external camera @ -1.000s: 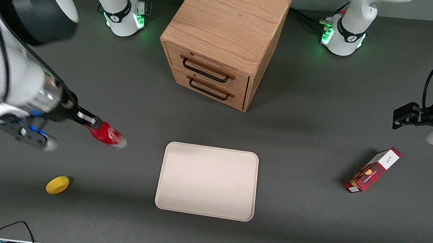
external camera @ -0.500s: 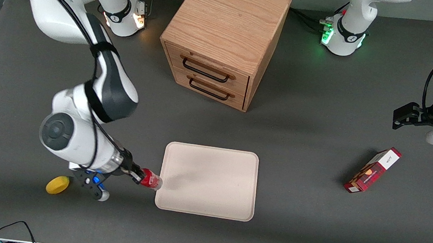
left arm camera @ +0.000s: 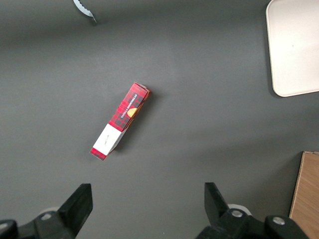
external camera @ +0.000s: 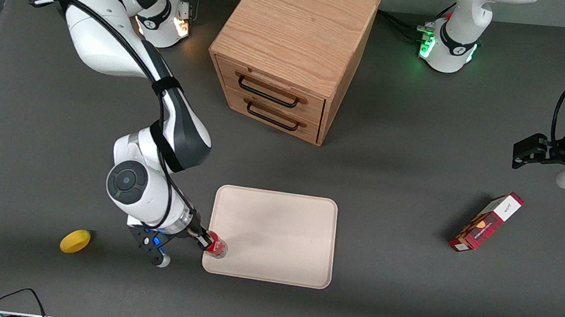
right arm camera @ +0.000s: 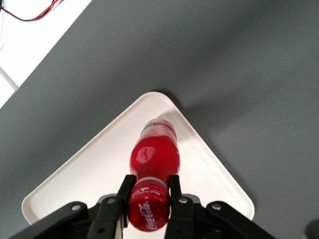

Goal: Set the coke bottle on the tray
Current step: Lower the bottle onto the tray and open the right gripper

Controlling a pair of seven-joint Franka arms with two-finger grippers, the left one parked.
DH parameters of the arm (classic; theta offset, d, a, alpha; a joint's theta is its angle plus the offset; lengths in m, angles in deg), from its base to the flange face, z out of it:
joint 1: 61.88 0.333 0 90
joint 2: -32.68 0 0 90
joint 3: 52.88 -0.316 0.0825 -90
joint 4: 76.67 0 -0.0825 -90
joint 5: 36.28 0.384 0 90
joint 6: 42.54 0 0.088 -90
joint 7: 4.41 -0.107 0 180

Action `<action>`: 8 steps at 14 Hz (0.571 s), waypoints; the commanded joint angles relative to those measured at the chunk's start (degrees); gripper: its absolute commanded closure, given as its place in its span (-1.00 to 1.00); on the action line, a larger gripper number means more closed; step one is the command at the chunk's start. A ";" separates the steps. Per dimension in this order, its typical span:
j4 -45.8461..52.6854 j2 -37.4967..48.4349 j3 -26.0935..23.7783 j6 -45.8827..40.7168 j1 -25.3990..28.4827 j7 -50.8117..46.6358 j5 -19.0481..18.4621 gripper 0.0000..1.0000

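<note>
My right gripper is shut on the red cap end of the small red coke bottle. It holds the bottle over the corner of the cream-white tray that is nearest the front camera and toward the working arm's end. In the right wrist view the gripper has both black fingers pressed against the bottle's neck, and the bottle points down at the tray's corner. I cannot tell whether its base touches the tray.
A wooden two-drawer cabinet stands farther from the front camera than the tray. A yellow lemon lies toward the working arm's end. A red carton box lies toward the parked arm's end; it also shows in the left wrist view.
My right arm has carried the coke bottle from well off the tray, toward the tray and nearer the front camera, to over the tray's near corner. The bottle now points more steeply down.
</note>
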 commanded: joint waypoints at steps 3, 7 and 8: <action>2.74 -2.37 -0.34 0.51 0.50 -1.63 -2.45 -1.00; 2.83 2.53 -3.50 -5.36 -0.55 -0.41 -2.89 -1.00; 2.83 5.51 -3.85 -8.69 -0.90 1.34 -3.67 -1.00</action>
